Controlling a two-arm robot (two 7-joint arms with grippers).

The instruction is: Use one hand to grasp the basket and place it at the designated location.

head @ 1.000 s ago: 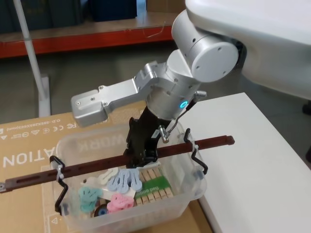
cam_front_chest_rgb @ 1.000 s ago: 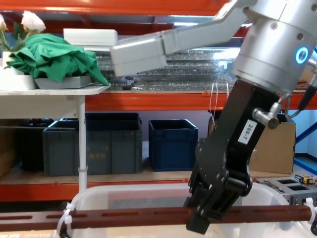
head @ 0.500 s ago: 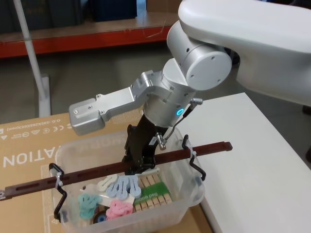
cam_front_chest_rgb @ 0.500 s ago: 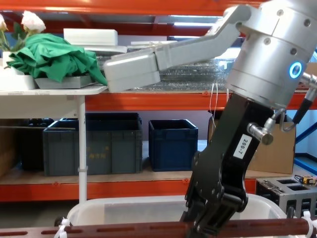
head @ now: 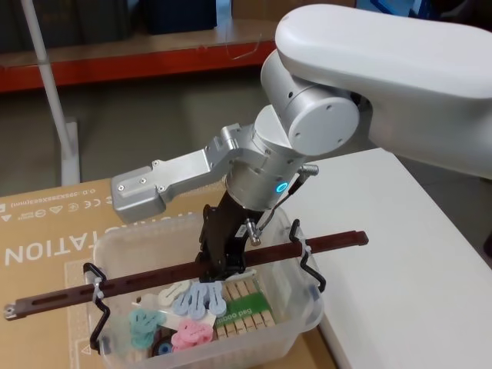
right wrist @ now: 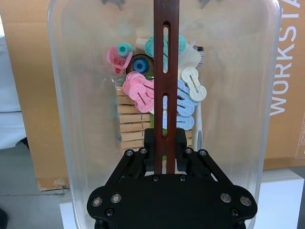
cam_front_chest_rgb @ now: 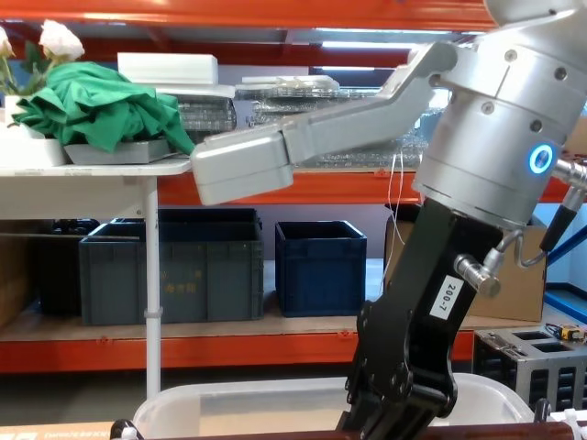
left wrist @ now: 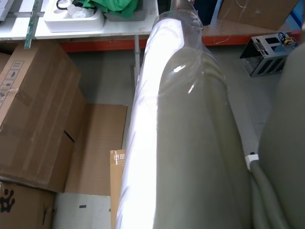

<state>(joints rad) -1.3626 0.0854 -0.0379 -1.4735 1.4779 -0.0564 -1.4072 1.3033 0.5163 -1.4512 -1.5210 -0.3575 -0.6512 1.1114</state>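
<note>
**Basket.** The basket point(head: 306, 301) is a translucent whitish plastic tub with a rolled rim. A reddish-brown slotted handle point(head: 138, 284) runs across its top and overhangs both ends. At each end the handle is fixed by a white zip tie point(head: 98, 291) to a black wire hook point(head: 98, 327). Inside lie pink, teal and pale blue plastic pegs point(head: 191, 333) and a row of wooden pegs point(head: 244, 296).

**End effector.** The right end effector point(head: 217, 270) is clenched on the handle near its middle. In the right wrist view its black fingers point(right wrist: 148, 139) press against both sides of the rod.

**Position.** The basket is over a flat printed cardboard sheet point(head: 46, 223), just beside the edge of the white bench point(head: 384, 254). Whether its base touches the cardboard cannot be told.

**Room.** In the chest view an orange shelf beam point(cam_front_chest_rgb: 348, 186) runs behind the arm. Dark blue crates point(cam_front_chest_rgb: 319, 266) stand on the shelf below it. A white side table point(cam_front_chest_rgb: 92, 172) carries a green cloth point(cam_front_chest_rgb: 101, 110).
</note>
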